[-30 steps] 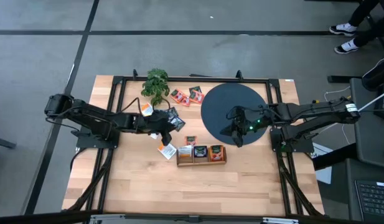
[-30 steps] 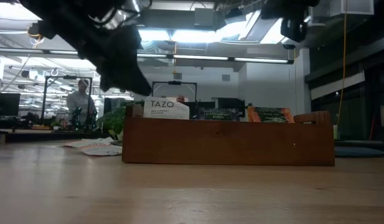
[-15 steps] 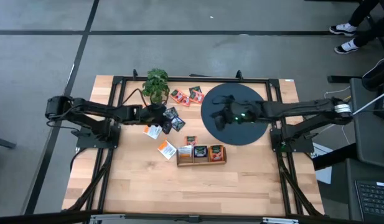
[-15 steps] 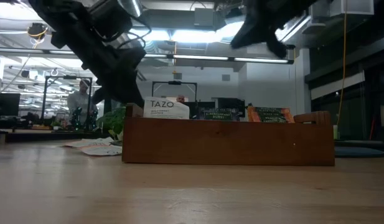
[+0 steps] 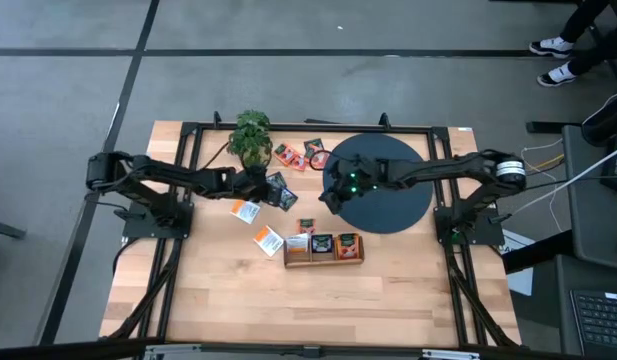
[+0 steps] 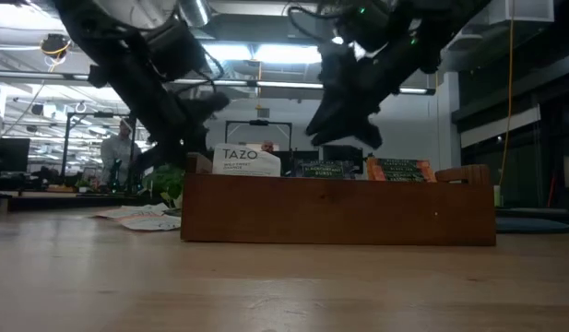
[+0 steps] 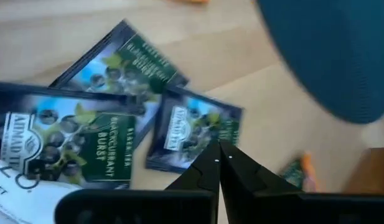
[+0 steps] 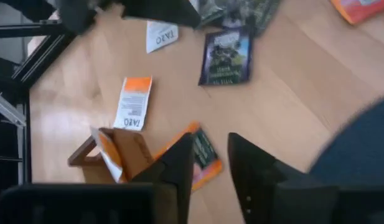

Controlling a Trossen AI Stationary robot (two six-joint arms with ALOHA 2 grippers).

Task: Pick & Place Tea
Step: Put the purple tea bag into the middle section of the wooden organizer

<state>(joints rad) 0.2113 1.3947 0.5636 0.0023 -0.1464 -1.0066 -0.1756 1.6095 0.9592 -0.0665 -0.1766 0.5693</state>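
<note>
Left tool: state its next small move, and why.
Probably open before descending. The left tool is shut with nothing between its fingers, hovering over the dark teal tea packets beside the black disc. Shut fingers cannot straddle a flat packet's edge.
</note>
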